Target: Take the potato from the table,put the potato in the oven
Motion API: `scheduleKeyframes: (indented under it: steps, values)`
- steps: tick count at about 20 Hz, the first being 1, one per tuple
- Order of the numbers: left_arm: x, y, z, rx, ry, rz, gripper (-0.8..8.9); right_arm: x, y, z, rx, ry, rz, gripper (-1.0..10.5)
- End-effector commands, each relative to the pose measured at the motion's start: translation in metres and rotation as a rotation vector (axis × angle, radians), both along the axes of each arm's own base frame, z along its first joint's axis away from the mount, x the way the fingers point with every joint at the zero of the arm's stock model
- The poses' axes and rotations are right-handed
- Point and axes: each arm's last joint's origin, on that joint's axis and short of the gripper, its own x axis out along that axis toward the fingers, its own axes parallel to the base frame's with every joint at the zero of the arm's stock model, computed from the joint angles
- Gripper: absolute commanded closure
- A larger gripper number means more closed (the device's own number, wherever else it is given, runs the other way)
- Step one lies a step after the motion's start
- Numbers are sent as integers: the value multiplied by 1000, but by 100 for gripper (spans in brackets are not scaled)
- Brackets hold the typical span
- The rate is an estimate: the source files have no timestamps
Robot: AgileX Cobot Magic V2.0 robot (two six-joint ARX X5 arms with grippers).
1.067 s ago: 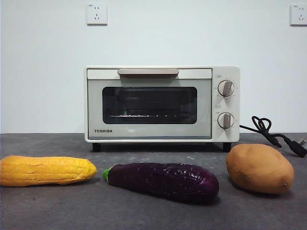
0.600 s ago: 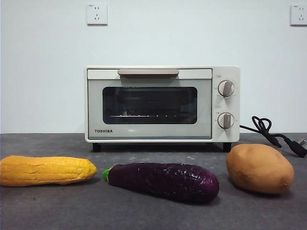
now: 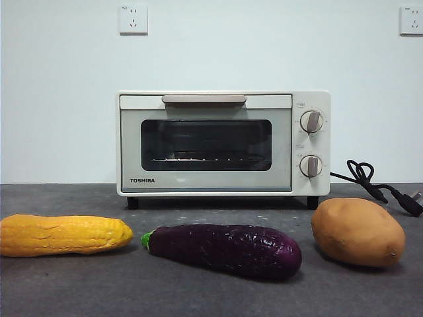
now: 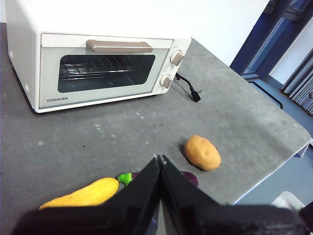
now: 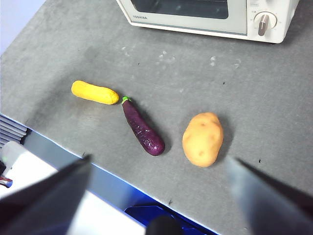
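Tabletop (image 3: 66, 290): dark grey, speckled, spans the whole front view.

Oven (image 3: 223, 144): cream-white, set back toward the far edge of the tabletop, door shut, bar handle (image 3: 204, 99) along the door's top, two knobs (image 3: 311, 121) at one end. Black cord (image 3: 370, 183) trails from the knob end across the tabletop.

Three vegetables in a loose row along the near edge, well apart from the oven. Eggplant (image 3: 225, 249) in the middle, glossy purple. Corn cob (image 3: 63, 234) yellow, at one end. Potato (image 3: 357, 232) orange-brown, lying on the tabletop at the other end, just beside the eggplant, nothing touching it.

Left gripper (image 4: 160, 159): jaws pressed together, tips meeting, held above the near edge over the eggplant.

Right gripper (image 5: 156, 164): jaws spread wide, high above the near edge, empty; potato (image 5: 202, 139) lies between them in the wrist view.
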Motion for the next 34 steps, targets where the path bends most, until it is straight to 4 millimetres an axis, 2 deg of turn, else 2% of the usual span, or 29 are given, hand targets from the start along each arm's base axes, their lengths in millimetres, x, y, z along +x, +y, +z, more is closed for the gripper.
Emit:
scheduleKeyframes:
  steps: [1,3,5,9,16,22,27,34]
  values:
    - [5,0,3,7,-31,-7,821,0,0,1,7,1,-3,343]
    - [18,-1,6,-8,-36,-15,821,0,0,1,7,1,-3,343]
    - [39,-3,10,-37,-35,-46,821,2,0,0,6,8,-3,343]
    - [95,-14,10,-62,-41,-99,820,7,1,-1,3,26,-4,344]
    - [199,-61,10,39,6,-107,820,19,3,-5,-4,74,-4,348]
    - [267,-107,11,142,-14,-94,821,24,4,-6,-7,93,-4,348]
    - [299,-134,-6,207,-17,-96,821,24,4,-6,-8,93,-5,348]
    - [313,-153,-36,264,16,-106,821,25,4,-7,-9,96,-5,348]
